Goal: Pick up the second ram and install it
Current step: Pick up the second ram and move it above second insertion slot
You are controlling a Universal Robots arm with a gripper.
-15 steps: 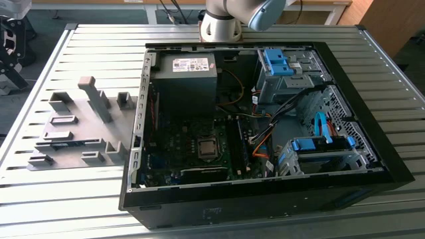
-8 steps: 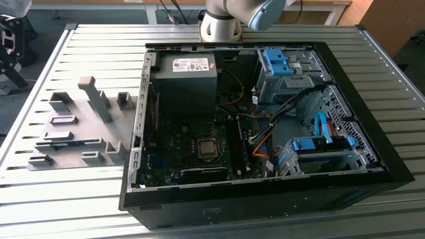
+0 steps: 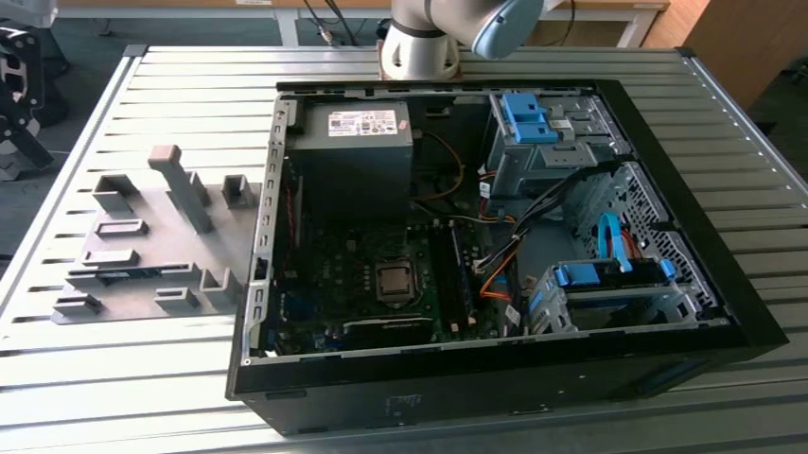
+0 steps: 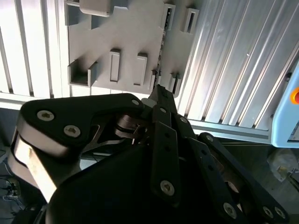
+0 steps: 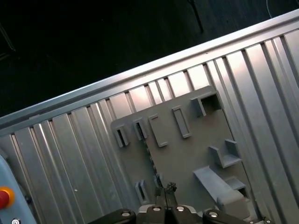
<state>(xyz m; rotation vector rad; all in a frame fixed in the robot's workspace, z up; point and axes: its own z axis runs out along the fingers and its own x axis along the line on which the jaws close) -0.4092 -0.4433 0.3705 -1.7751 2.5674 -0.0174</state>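
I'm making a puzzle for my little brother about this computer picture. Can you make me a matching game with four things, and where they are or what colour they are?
Things:
1. power supply
2. fixture plate
3. drive brackets
4. second ram

Clues:
a. bright blue
b. slotted into the plate
c. grey, on the table beside the case
d. dark box inside the case

Pairs: 1-d, 2-c, 3-a, 4-b
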